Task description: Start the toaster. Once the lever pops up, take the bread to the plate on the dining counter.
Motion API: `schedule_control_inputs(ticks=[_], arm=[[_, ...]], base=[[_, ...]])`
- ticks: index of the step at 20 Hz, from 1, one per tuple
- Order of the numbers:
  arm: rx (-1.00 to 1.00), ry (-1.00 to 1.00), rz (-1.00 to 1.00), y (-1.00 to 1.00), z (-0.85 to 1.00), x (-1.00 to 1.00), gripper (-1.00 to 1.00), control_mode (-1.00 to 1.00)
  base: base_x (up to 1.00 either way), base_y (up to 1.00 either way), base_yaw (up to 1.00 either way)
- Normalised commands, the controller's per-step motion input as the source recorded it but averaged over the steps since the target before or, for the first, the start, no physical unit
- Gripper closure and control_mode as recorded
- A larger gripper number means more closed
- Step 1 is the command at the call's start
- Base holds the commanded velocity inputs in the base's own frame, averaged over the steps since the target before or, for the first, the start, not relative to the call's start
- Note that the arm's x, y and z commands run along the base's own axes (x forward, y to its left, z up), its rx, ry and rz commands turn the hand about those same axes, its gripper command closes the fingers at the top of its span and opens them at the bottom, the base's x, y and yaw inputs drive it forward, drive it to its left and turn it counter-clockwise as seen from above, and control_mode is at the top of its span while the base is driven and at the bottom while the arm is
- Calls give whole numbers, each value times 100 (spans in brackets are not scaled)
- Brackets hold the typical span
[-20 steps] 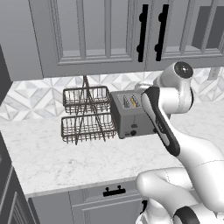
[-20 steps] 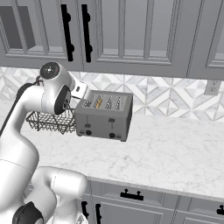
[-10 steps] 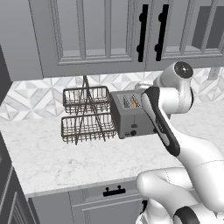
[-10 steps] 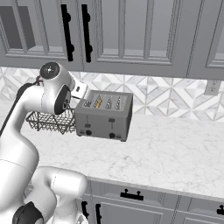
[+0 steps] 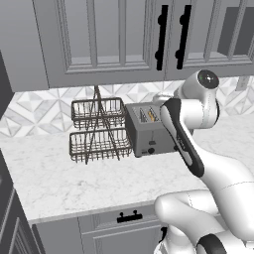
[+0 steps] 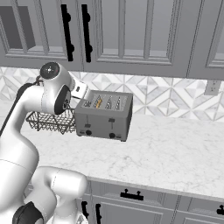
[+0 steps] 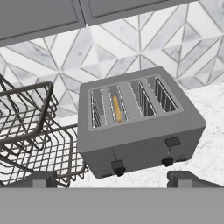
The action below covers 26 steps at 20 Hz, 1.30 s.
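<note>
The two-tier wire basket rack (image 5: 99, 130) is seen standing on the marble counter (image 5: 74, 183) just beside the toaster (image 7: 139, 127). The bread (image 7: 117, 109) is lodged in the second slot from the rack side. The gripper (image 7: 118, 178) is held before the toaster's front, jaws spread wide, nothing gripped.

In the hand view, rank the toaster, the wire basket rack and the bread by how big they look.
1. toaster, largest in view.
2. wire basket rack, cut off by the left edge, so its full extent is unsure; the visible part looks a bit smaller than the toaster.
3. bread, just a thin tan edge in a slot.
</note>
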Motion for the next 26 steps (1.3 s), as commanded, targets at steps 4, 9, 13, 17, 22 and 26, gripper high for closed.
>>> schedule_control_inputs(ticks=[4,9,13,17,22,26], arm=[[0,0,0,0,0,0,-100,-100],[0,0,0,0,0,0,-100,-100],[0,0,0,0,0,0,-100,-100],[0,0,0,0,0,0,-100,-100],[0,0,0,0,0,0,-100,-100],[0,0,0,0,0,0,-100,-100]], base=[[0,0,0],[0,0,0],[0,0,0],[0,0,0],[0,0,0],[0,0,0]])
